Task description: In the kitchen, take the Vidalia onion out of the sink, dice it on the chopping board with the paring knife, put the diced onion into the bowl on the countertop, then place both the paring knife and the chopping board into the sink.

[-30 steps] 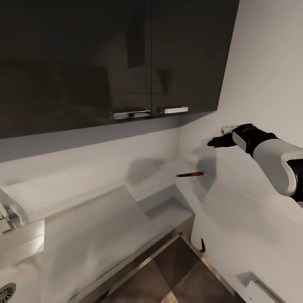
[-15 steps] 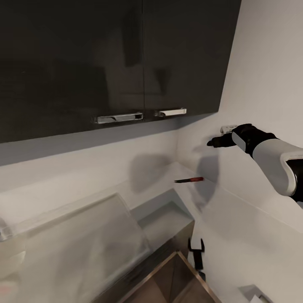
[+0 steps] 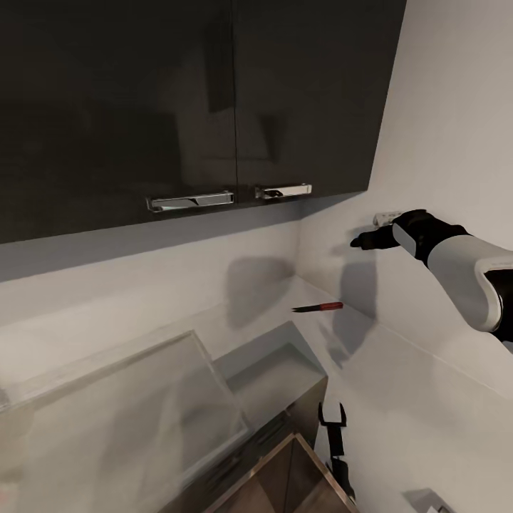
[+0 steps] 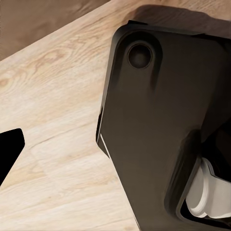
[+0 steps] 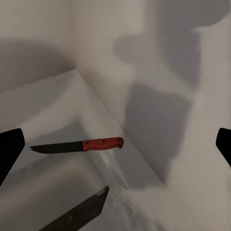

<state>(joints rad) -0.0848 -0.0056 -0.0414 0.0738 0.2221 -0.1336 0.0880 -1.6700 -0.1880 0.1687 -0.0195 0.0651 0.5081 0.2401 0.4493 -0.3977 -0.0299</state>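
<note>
- Paring knife (image 3: pixel 318 307) lying flat on the grey worktop (image 3: pixel 271 313) in the far corner, near the right-hand wall; in head view at about 4 o'clock from picture centre.
- Red handle toward the wall, dark blade pointing away from it, along the worktop's length.
- Same knife (image 5: pixel 79 145) seen from the right wrist camera: whole, not touched by anything, well apart from the tool.
- Right tool (image 3: pixel 361 241) held out toward the corner, up against the side wall, well above the knife. Fingers spread wide, one dark fingertip (image 5: pixel 9 149) at each edge of the wrist picture; nothing between them.
- Left tool (image 3: pixel 332 415) low at 5 o'clock in head view, beside the worktop's end, two dark fingers pointing up with a gap between; parted, holding nothing.
- Left wrist camera: pale wooden floor (image 4: pixel 53 120) and a dark part of the robot's own body.
- Dark wall cabinets (image 3: pixel 185 107) with two chrome handles (image 3: pixel 191 201) above the worktop.
- Sink drainboard (image 3: pixel 121 420), flat grey steel, at 7 o'clock, blurred.
</note>
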